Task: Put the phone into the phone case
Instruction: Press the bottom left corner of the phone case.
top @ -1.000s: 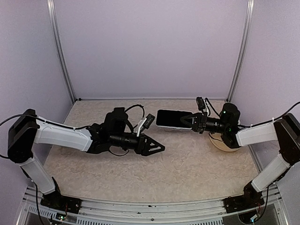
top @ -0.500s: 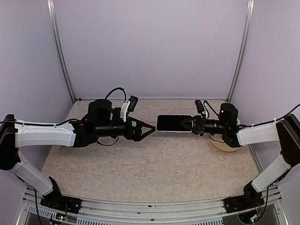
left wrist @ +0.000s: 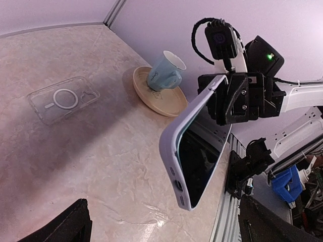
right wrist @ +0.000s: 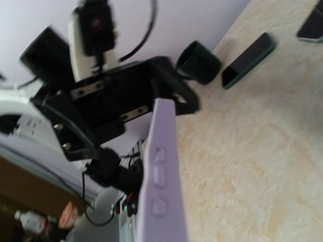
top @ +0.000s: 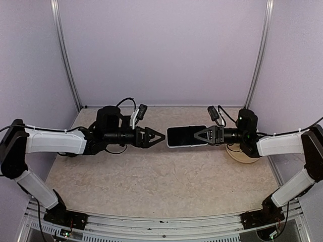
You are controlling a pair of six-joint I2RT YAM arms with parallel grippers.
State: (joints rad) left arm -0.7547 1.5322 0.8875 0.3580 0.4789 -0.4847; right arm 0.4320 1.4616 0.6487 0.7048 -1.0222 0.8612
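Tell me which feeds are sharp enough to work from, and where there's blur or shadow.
Top external: evenly lit and sharp; the phone reads clearly between left claw and right claw. Left wrist: sharp, with a broad soft shadow on the table by the clear case. Right wrist: blurred, worst on the left claw; the phone's edge is soft.

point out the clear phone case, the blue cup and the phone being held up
clear phone case (left wrist: 63,99): left wrist view, inside its white ring
blue cup (left wrist: 162,75): left wrist view, its side wall
phone (left wrist: 198,154): left wrist view, its dark screen
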